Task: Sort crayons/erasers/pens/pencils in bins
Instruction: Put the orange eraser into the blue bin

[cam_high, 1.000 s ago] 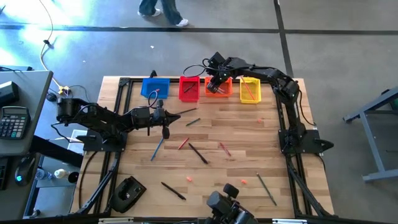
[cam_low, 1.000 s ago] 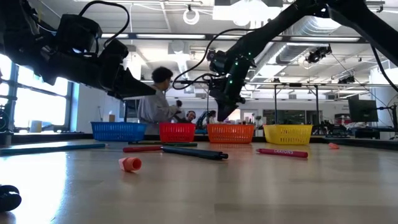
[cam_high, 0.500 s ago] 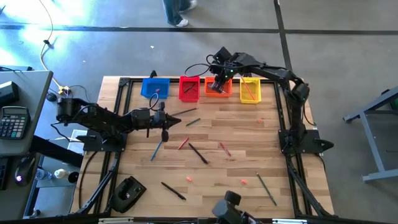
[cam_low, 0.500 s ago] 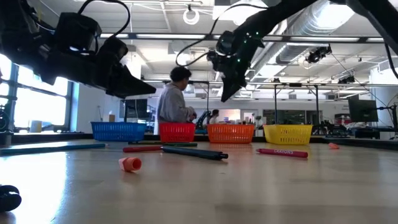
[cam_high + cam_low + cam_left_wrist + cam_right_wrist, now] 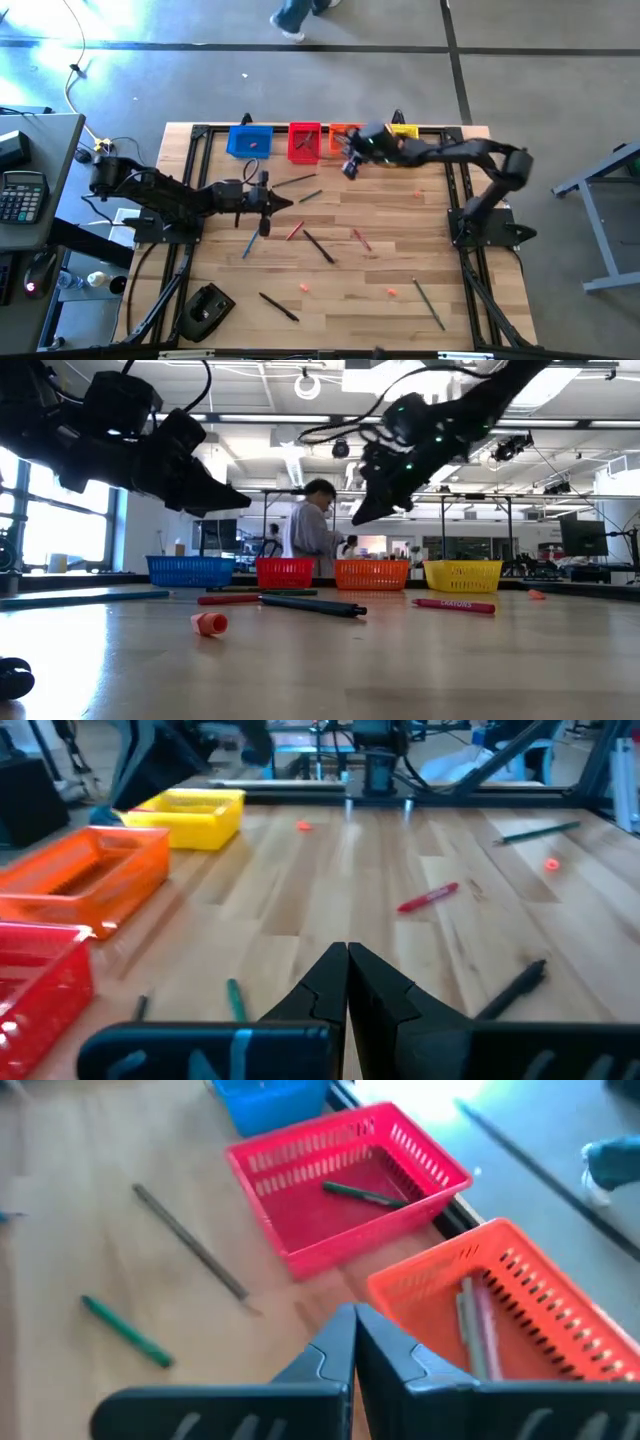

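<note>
Four bins stand in a row at the table's far edge: blue (image 5: 248,141), red (image 5: 303,141), orange (image 5: 500,1310) and yellow (image 5: 403,131). The red bin holds a green pen (image 5: 362,1193); the orange one holds thin sticks (image 5: 478,1328). Pens, pencils and crayons lie loose on the table, among them a blue pen (image 5: 252,240), a black pen (image 5: 319,246) and a red crayon (image 5: 428,897). Small pink-red erasers (image 5: 304,288) (image 5: 209,623) lie near the front. My right gripper (image 5: 348,168) hangs shut and bare in front of the orange bin. My left gripper (image 5: 285,203) hovers shut over the table's left middle.
A grey pencil (image 5: 190,1240) and a green crayon (image 5: 125,1332) lie in front of the red bin. A green pencil (image 5: 430,304) and a black pen (image 5: 279,307) lie near the front edge. A black frame (image 5: 455,180) borders the table. A person (image 5: 318,525) walks behind it.
My right gripper has risen out of the orange bin and drawn back toward the table's near edge, tipping from steeply downward to a shallower slant. My left gripper has swung a little toward the near edge.
</note>
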Controlling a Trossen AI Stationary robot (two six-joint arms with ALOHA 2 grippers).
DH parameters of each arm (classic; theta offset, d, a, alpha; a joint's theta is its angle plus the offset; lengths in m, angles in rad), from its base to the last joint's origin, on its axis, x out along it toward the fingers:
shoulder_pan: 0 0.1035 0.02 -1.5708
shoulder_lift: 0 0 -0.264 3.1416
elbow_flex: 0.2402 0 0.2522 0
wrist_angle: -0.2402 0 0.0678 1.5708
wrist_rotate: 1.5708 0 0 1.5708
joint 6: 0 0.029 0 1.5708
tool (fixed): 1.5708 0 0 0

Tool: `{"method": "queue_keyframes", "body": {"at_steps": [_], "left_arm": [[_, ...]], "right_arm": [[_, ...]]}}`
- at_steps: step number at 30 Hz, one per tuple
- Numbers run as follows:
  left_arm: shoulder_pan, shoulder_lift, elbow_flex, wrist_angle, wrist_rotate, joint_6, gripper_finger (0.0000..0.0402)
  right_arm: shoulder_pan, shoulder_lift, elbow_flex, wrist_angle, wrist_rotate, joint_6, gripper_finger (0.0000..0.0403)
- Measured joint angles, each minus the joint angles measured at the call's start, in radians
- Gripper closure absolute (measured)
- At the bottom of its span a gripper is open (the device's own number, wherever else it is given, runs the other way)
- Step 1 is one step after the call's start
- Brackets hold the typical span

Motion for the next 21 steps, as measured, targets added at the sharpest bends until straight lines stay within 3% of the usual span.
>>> {"method": "queue_keyframes", "body": {"at_steps": [4,11,21], "left_arm": [[-0.069,0.0,0.052,-0.126,0.0,-0.002,0.0401],[-0.246,0.017,0.21,-0.488,-0.049,-0.036,0.0401],[-0.469,0.185,0.381,-0.618,-0.049,-0.113,0.0368]], "right_arm": [[0.068,-0.109,-0.186,0.183,0.067,0.054,0.0403],[0.149,-0.209,-0.421,0.457,0.112,0.111,0.0403],[0.24,-0.22,-0.5,0.567,0.14,0.12,0.0403]]}}
